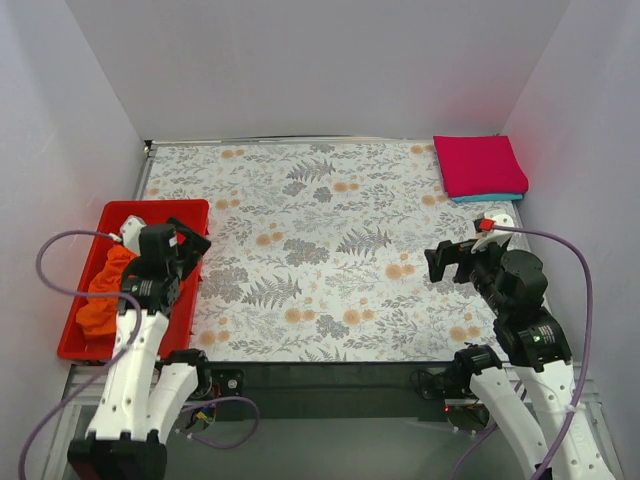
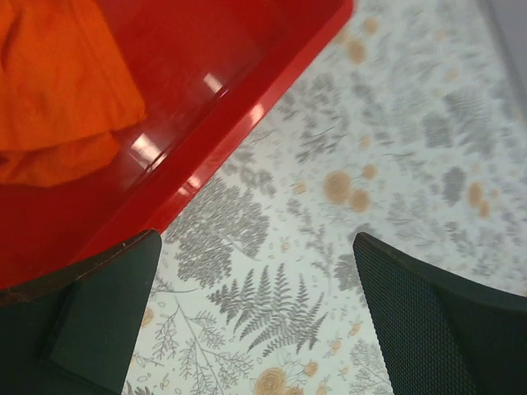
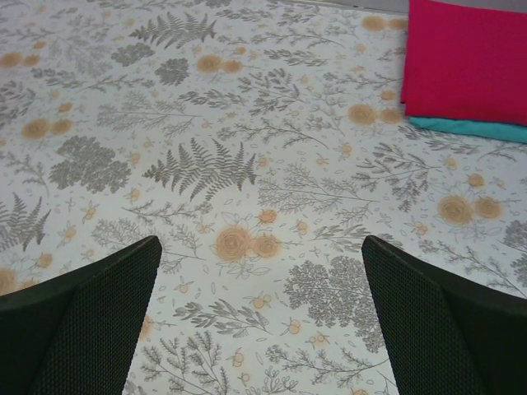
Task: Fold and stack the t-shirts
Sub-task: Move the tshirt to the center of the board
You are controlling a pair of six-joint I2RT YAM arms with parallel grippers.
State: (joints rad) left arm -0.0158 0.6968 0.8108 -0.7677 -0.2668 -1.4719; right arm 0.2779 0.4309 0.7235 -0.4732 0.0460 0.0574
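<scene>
A crumpled orange t-shirt lies in the red tray at the left; it also shows in the left wrist view. A folded magenta-pink t-shirt lies on a folded teal t-shirt at the far right corner; the right wrist view shows the pink one and the teal edge. My left gripper is open and empty over the tray's right rim. My right gripper is open and empty above the floral cloth, short of the stack.
The table is covered with a floral-print cloth. White walls close in the back and both sides. The red tray takes up the left edge of the table. Purple cables loop beside both arms.
</scene>
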